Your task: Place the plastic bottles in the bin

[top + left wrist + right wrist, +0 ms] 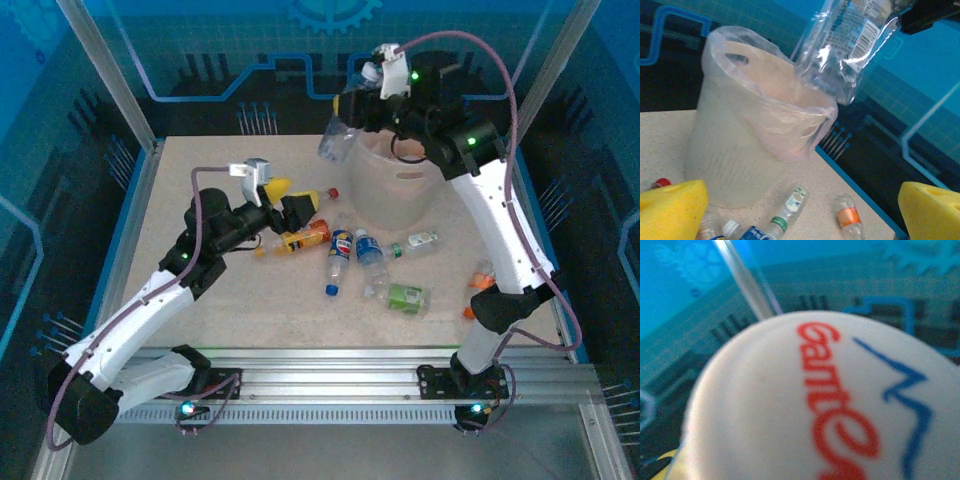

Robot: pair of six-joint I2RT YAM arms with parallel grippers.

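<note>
The right tool (348, 108) is squeezing a clear bottle (333, 143) and holding it up in the air by the top of the bin (392, 208), at the bin's left edge when seen from above. From the left wrist camera, the clear bottle (840, 50) is hanging tilted over the rim of the bin (735, 150), where a thin bag (790, 135) is folding over the edge. Very close to the right wrist camera, the bottle's white cap (765, 405) is showing red letters and a blue line. The left tool (288, 198) is hovering high, to the left of the bin, with its yellow pads (670, 207) wide apart and nothing between them. More bottles are lying on the tabletop (200, 290) in front of the bin: an orange bottle (300, 239), two blue-label bottles (340, 252), a green-cap bottle (415, 243) and a green-label bottle (405, 297). A red-cap bottle (326, 197) is lying just left of the bin, beside the left tool.
</note>
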